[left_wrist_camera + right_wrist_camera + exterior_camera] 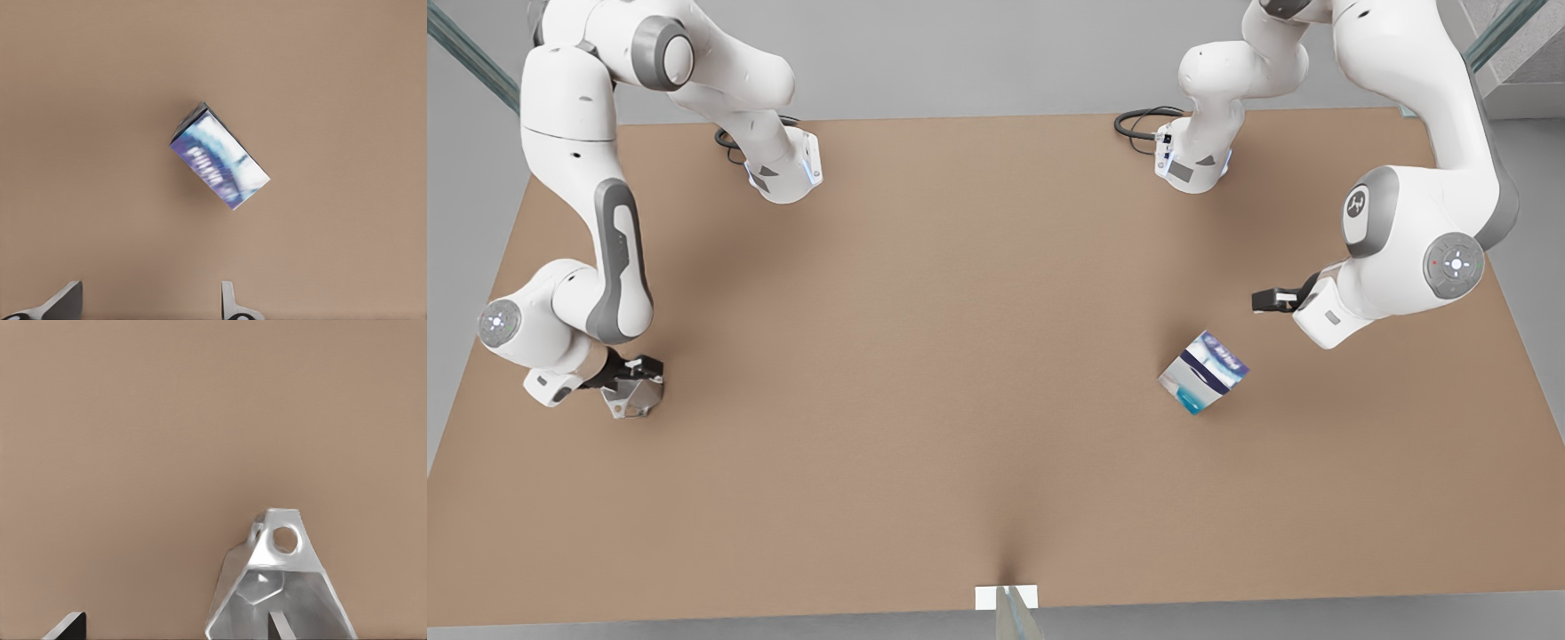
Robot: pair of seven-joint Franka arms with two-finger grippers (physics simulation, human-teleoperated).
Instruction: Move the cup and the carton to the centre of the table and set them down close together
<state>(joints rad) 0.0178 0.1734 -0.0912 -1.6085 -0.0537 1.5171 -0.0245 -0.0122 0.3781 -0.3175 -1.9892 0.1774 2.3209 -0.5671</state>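
The white and blue carton (1203,372) (219,159) lies on the table (960,356) towards the front view's right. My left gripper (1272,300) (147,305) hangs open a little away from it, nothing between its fingers. Far over at the front view's left, the pale faceted cup (637,397) (280,587) sits under my right gripper (628,373) (173,630). That gripper is open: one finger (280,628) reaches into the cup's mouth and the other (67,628) stands well outside the cup's wall. The cup's handle tab points away from the gripper.
A small white marker (1007,596) sits at the near long edge of the table. Both arm bases with black cables (1143,123) stand along the far edge. Bare tabletop stretches between the cup and the carton.
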